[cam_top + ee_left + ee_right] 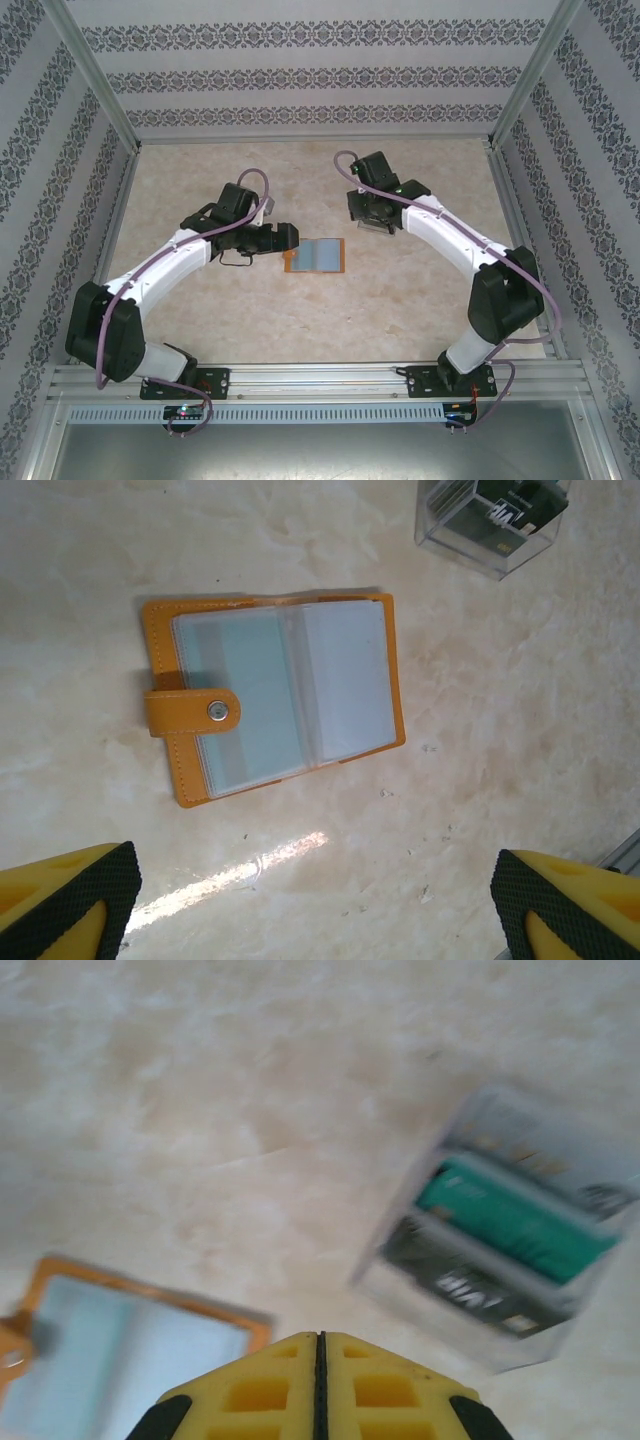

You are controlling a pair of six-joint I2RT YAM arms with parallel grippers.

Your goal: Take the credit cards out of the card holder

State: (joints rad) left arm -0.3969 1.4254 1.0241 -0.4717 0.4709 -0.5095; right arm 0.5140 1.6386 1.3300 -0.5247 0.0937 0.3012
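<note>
The open holder (393,670), snap tab (190,712) and sleeved cards (245,680) are shown sharply from the left wrist; left claw (315,905) wide, right claw (320,1360) closed.

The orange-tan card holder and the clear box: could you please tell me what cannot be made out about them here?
Orange-tan folding card holder, left wrist view: the number of grey-blue cards, overlapped inside cloudy sleeves.
Clear plastic box: cut by the top edge there; blurred in the right wrist view, label unreadable.

Unfolded card holder (272,695) flat on marbled table (500,810), clear box (492,520) beyond, left tool (312,890) jaws wide apart.
</note>
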